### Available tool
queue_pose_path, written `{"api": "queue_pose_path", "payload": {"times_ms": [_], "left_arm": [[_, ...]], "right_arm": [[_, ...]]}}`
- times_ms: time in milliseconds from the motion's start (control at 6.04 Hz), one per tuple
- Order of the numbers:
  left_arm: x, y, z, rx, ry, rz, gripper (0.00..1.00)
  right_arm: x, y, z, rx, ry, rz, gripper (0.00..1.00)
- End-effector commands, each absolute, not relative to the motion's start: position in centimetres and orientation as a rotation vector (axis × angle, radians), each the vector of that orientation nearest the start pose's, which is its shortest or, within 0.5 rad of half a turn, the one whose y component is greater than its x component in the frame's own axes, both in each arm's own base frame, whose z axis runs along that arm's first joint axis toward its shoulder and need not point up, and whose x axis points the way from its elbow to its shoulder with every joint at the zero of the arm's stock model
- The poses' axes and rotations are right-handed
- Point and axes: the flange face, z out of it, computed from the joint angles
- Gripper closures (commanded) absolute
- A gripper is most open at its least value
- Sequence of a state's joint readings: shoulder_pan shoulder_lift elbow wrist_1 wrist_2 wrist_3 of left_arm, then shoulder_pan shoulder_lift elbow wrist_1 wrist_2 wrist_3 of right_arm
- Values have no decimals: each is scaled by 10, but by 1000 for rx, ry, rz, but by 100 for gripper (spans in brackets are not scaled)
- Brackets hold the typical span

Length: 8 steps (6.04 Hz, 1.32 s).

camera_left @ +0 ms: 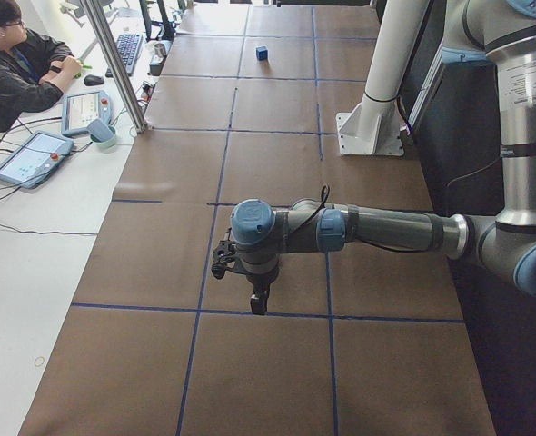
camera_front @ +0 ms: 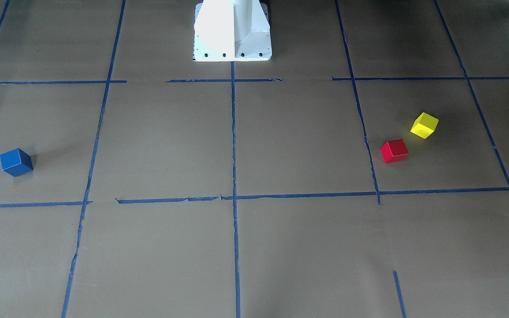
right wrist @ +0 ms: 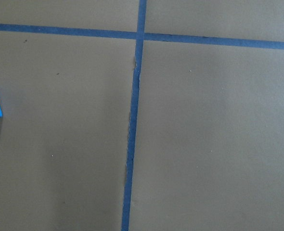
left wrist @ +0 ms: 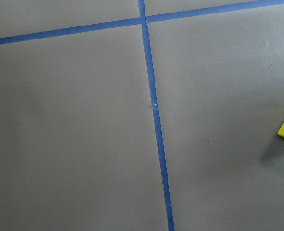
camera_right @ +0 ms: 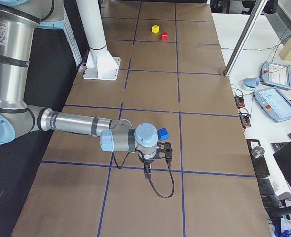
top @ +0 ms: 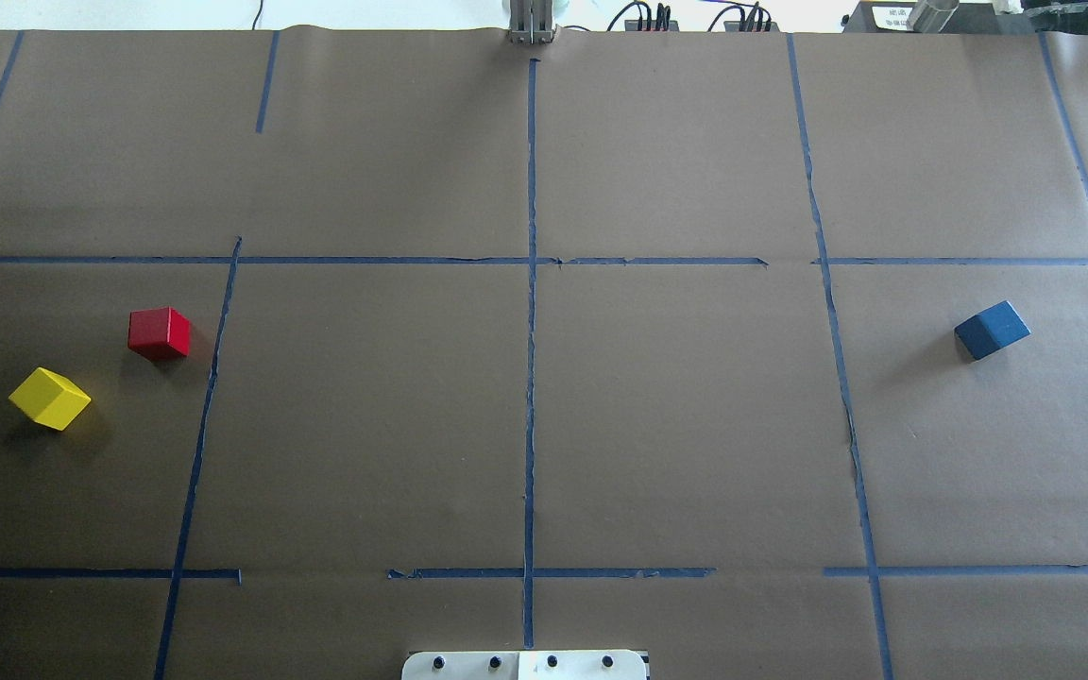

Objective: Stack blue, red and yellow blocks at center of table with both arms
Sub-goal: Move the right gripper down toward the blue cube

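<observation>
Nothing was stacked yet, folks: all three blocks sat apart on the counter [top: 695, 425]. The blue block [top: 991, 330] lay alone on the robot's right, well away from the centre. The red block [top: 159, 331] and yellow block [top: 50, 398] lay near each other on the left, not touching, with the red one just beside a tape line [top: 209, 378]. The left pincer [camera_left: 259, 304] hung over the counter on its own side, and the right pincer [camera_right: 147, 172] hung close by the blue block (both showed only in the side views, so I could not tell whether they were spread or closed). Each wrist view caught just a sliver of a block at its edge, so neither pincer was lined up. My read was that the step in hand was the first pick, likely blue for the right pincer. To do it well, it needed to slide over until the block sat centred beneath. It then needed to turn square to the flat faces, since the block lay skewed to the tape, drop straight and close on opposite faces.
</observation>
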<state>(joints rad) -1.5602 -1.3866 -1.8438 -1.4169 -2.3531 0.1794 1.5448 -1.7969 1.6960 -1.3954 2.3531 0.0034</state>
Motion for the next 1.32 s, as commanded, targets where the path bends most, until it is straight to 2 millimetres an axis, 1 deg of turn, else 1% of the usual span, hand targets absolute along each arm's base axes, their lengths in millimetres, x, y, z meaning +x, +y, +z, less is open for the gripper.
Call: {"api": "queue_pose_path", "payload": {"times_ms": [0, 166, 331, 497, 662, 828, 1159], "left_arm": [[-59, -409, 622, 8, 785, 156, 0], [-59, -409, 622, 5, 787, 153, 0], [-58, -409, 622, 6, 790, 153, 0], [-58, -409, 622, 6, 791, 152, 0], [-58, -409, 622, 6, 791, 152, 0], [-58, -409, 622, 5, 791, 151, 0], [-58, -409, 622, 5, 791, 151, 0]], "right_arm": [[51, -422, 659, 105, -783, -77, 0], [37, -441, 637, 142, -785, -128, 0], [-1, -458, 616, 208, -793, -239, 0], [-44, -462, 608, 218, -799, -335, 0], [-65, -473, 593, 190, -818, -278, 0], [-90, -474, 584, 215, -825, -274, 0], [-151, -464, 574, 224, -824, -231, 0]]}}
